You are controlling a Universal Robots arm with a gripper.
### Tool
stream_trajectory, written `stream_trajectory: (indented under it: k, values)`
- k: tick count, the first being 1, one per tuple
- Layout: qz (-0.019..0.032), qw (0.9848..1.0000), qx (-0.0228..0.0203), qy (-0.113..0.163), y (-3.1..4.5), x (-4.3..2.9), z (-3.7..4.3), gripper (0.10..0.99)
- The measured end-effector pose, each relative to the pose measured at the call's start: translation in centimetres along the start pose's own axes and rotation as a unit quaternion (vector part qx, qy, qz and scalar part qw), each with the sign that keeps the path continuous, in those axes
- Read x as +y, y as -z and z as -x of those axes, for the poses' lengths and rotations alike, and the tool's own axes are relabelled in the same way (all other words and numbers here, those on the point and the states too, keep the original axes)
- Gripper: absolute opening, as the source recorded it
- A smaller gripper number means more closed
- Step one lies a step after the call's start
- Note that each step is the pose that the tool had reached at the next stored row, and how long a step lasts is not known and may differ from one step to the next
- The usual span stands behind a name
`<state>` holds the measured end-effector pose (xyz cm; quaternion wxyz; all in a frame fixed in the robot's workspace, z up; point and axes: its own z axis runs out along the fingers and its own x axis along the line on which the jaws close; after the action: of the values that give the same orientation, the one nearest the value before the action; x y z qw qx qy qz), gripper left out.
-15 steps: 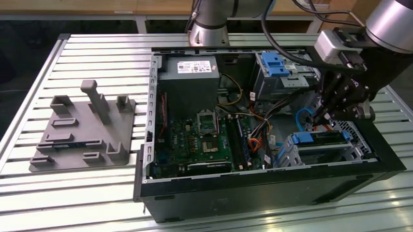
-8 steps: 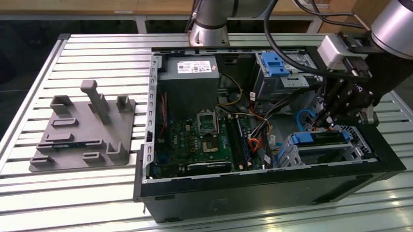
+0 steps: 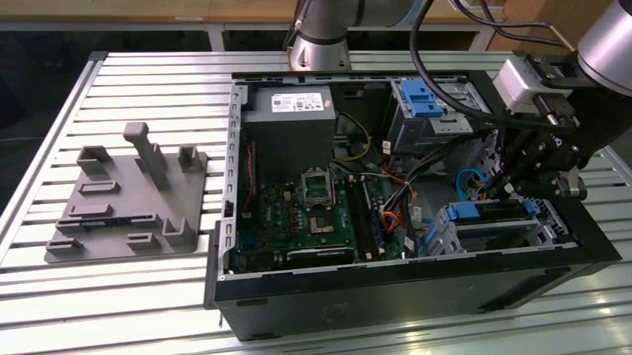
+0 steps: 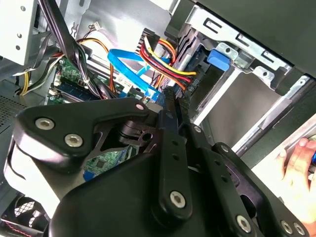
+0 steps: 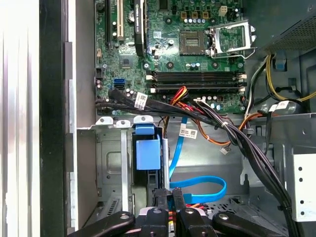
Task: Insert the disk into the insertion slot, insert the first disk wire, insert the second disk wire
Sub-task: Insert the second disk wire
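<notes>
My hand [image 3: 533,177] hangs inside the open computer case [image 3: 395,288], its fingers [image 5: 168,200] pressed close together around the plug of a flat blue wire [image 5: 197,185]. Just beside it, the disk [image 3: 489,213] in its blue carrier sits pushed into the insertion slot [image 3: 449,237]. Beyond lies the green motherboard [image 3: 316,222]. A grey fixture [image 3: 129,200] rests on the slatted tabletop [image 3: 129,296].

An open computer case [image 3: 395,222] lies on a slatted bench [image 3: 148,288], near its right edge in the exterior view. The gripper [image 3: 528,174] hangs inside the case above a blue-fronted drive cage [image 3: 493,218]. A grey fixture [image 3: 129,200] sits toward the bench's left edge.
</notes>
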<state>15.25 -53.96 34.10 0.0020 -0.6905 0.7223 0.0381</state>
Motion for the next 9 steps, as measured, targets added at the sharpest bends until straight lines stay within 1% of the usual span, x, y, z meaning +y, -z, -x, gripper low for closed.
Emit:
stream_trajectory:
  k: [4, 9]
  values:
    - [0.0000, 1.0000, 0.0000, 0.000, 0.00, -0.01, -0.02, 0.157]
    - [0.0000, 1.0000, 0.0000, 0.000, 0.01, -0.03, -0.23, 0.157]
